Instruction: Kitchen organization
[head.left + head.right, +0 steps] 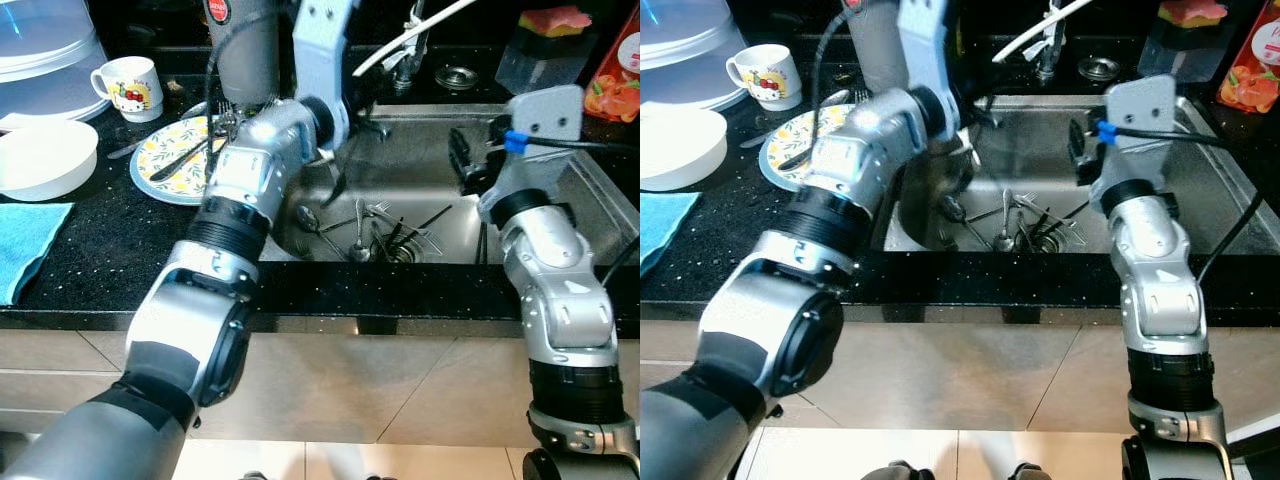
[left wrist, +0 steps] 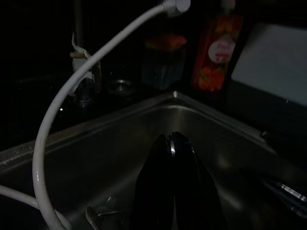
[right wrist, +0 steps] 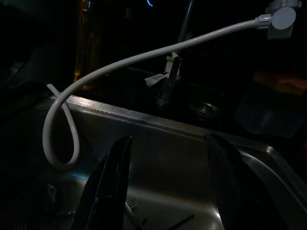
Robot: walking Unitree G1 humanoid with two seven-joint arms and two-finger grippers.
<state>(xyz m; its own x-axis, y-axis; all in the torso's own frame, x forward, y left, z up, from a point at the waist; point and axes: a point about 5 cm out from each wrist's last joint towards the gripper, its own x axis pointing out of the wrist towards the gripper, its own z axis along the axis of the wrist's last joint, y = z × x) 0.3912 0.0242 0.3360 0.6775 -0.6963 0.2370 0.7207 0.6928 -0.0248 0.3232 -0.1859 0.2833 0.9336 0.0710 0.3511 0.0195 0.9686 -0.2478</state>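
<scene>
Two grippers over the stainless steel sink, cutlery not yet lifted out.

Left gripper: fingers pressed together, no visible payload, hanging above the sink's left half. Right gripper: fingers spread wide, empty, over the right half. Loose metal forks and spoons lie tangled around the drain, below and between both. My read: drop the right gripper straight down on one handle at the pile's edge and take a single piece, not a bunch, since thin flat steel on a steel floor will likely slide. White flexible faucet hose arcs over the basin and could snag. Left counter: yellow patterned plate with utensils on it, white cartoon mug, white bowl, blue cloth.
</scene>
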